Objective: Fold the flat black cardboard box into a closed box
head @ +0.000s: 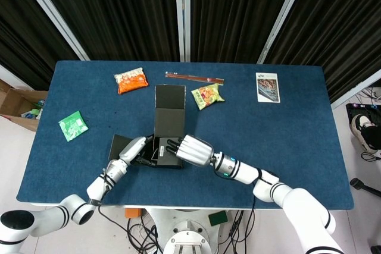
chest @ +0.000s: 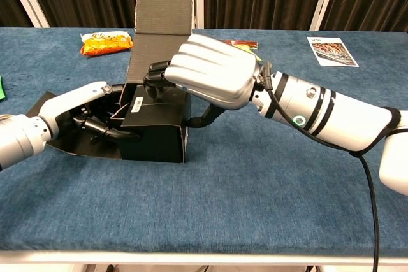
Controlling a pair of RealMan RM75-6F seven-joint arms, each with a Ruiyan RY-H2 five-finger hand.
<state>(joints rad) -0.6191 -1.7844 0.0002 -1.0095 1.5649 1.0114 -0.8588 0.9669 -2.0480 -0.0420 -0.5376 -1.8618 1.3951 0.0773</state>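
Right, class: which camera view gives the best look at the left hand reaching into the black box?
The chest view. It looks from the side into the black box's open end, so the left hand and its dark fingers inside show clearly. The head view looks down on the left hand, small, its fingers mostly hidden by the box.
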